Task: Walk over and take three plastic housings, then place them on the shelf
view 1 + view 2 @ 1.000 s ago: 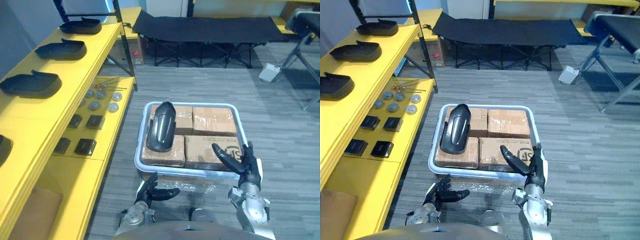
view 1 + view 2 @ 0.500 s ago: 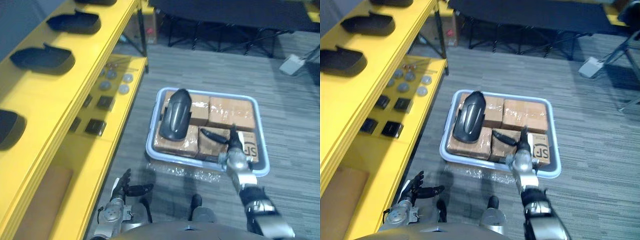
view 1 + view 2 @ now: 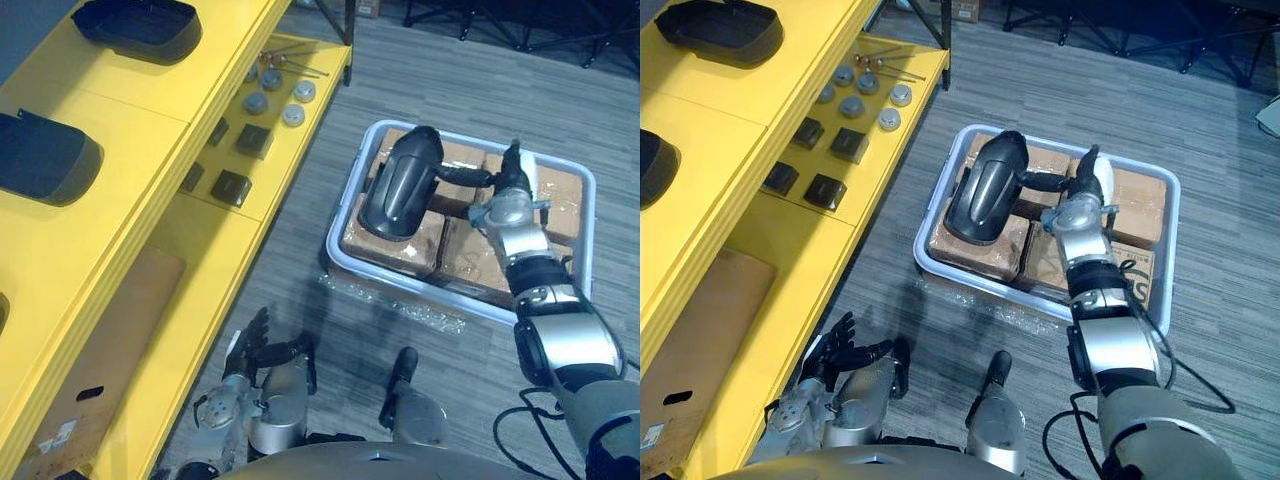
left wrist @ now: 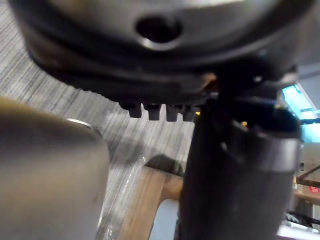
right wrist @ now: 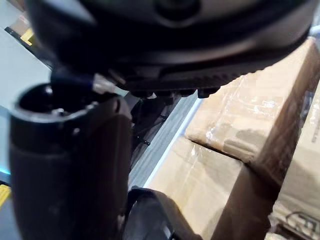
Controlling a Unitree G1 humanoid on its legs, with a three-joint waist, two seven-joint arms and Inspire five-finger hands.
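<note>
Reaches over the tray (image 3: 338, 258) with the right hand (image 3: 498, 208), fingers (image 3: 470, 178) straight and unclenched, thumb toward the side of the housing (image 3: 400, 185), likely to close round it. Finds that housing lying on boxes (image 3: 385, 245) in the tray, near the shelf (image 3: 170, 110) bearing other housings (image 3: 135, 25). Hangs the left hand (image 3: 250, 345) low, fingers loose, probably kept clear.

Yellow shelf (image 3: 100, 100) at my left; grey floor (image 3: 290, 290) before me.
Upper board (image 3: 160, 90): black housings (image 3: 135, 22), set well apart in a row. Lower board (image 3: 235, 235): round metal discs (image 3: 275, 100), black square blocks (image 3: 232, 187), one brown cardboard sheet (image 3: 95, 360) at my end. Floor: one white tray (image 3: 345, 262), with clear plastic film (image 3: 400, 305) lying just beside its near rim.
</note>
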